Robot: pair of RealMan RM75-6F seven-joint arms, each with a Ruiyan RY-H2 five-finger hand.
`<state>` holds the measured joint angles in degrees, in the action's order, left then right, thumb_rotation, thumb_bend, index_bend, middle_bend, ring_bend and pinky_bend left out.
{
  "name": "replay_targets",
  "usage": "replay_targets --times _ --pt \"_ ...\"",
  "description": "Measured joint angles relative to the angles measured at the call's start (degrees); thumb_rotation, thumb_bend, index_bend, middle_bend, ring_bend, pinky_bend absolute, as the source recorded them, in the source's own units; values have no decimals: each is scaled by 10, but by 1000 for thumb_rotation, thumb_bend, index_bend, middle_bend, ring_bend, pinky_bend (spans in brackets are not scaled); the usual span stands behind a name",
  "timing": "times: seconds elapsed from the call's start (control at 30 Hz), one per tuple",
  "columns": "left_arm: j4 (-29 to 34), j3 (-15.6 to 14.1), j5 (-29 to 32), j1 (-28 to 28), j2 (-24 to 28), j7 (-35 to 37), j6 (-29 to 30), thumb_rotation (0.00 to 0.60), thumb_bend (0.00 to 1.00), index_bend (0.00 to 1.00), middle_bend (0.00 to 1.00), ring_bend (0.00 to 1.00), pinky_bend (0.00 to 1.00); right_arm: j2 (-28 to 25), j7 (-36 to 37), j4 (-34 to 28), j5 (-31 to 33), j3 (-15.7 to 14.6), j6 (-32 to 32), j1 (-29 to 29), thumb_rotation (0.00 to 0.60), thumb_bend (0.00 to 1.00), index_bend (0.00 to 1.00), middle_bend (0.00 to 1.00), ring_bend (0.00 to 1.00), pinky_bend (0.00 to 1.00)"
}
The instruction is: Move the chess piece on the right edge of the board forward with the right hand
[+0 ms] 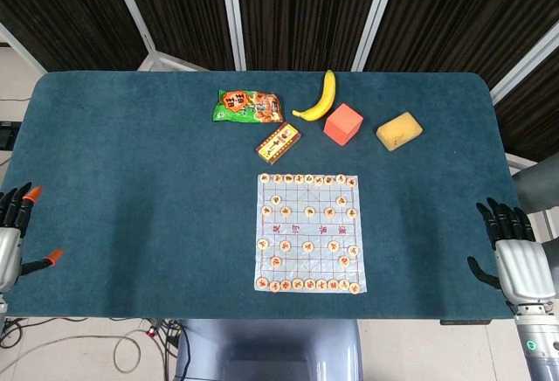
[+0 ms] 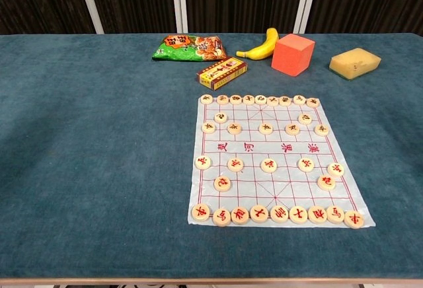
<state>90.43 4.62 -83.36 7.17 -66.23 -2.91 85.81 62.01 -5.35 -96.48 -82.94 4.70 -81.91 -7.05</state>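
Observation:
A white Chinese chess board (image 1: 308, 233) (image 2: 276, 158) lies on the blue table, set with round cream pieces. On its right edge sits a piece (image 1: 353, 250) (image 2: 336, 169) in the near half, with another (image 1: 354, 287) (image 2: 353, 219) at the near right corner. My right hand (image 1: 509, 250) hovers at the table's right edge, far right of the board, fingers spread and holding nothing. My left hand (image 1: 10, 237) stays at the left edge, also spread and empty. The chest view shows neither hand.
Behind the board lie a small yellow-red box (image 1: 278, 143), a green snack bag (image 1: 249, 106), a banana (image 1: 320, 98), a red cube (image 1: 343, 124) and a yellow sponge (image 1: 399, 130).

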Motion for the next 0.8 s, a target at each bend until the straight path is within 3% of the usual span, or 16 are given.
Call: replay_targets --times 0.33,0.4,0.5,0.6,0.7,0.8 --pt "-1 1 -2 1 -1 3 -1 600 1 0 0 0 0 -17 -10 -59 8 9 31 -21 600 345 0 15 32 35" --pt "-1 1 -4 1 -1 3 -1 600 1 0 0 0 0 -21 -14 -75 15 13 46 -30 600 345 0 148 191 220" --pt "-1 2 -7 1 -3 6 3 600 1 0 0 0 0 -26 -29 -102 28 25 74 -54 600 344 3 502 566 558" --pt "-3 3 -8 2 -4 9 3 600 1 0 0 0 0 -29 -41 -124 47 39 102 -80 600 344 96 753 811 716" --pt "-6 4 -9 2 -6 11 4 600 1 0 0 0 0 -31 -64 -144 78 51 140 -105 600 342 230 909 944 828" --pt "-8 4 -10 3 -7 13 5 600 1 0 0 0 0 -25 -101 -156 122 59 175 -136 600 342 302 983 998 880"
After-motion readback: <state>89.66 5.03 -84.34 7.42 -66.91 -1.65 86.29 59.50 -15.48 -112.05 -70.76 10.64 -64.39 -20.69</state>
